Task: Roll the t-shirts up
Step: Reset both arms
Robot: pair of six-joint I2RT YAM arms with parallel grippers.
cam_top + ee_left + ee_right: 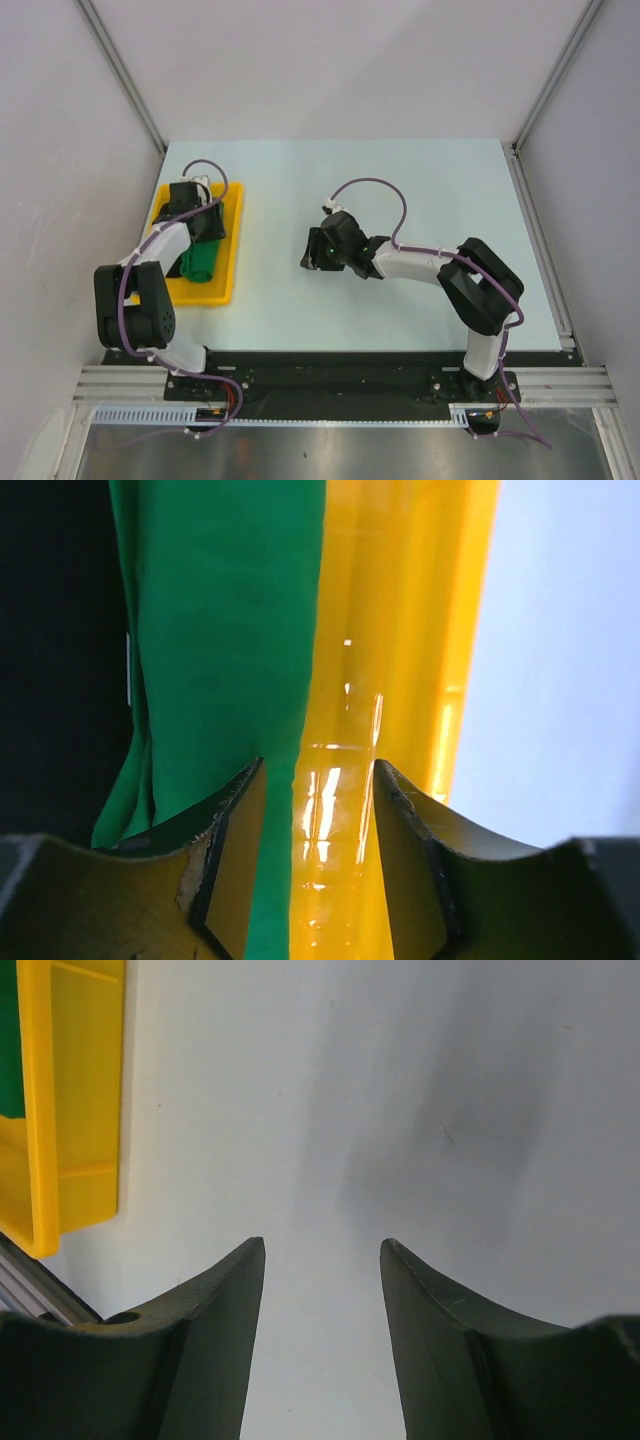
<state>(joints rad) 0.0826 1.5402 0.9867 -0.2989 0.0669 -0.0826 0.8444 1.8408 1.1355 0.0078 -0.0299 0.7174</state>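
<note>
The green t-shirt point(197, 263) lies as a long bundle in the yellow tray point(226, 262) at the left. In the left wrist view the green t-shirt point(220, 630) runs away from the fingers, with a dark mass point(55, 680) beside it that looks like the black t-shirt. My left gripper point(208, 230) hangs low over the tray, open point(315, 780); the green edge and the bare tray floor point(340, 730) lie between its fingers, and it grips nothing. My right gripper point(309, 257) is open and empty point(322, 1250) over the bare tabletop at the middle.
The tray's right wall point(450, 640) borders the pale table point(570, 660). The right wrist view shows the tray's corner point(80, 1090) at the far left. Grey enclosure walls stand around the table point(430, 190). A metal rail runs along the near edge point(340, 380).
</note>
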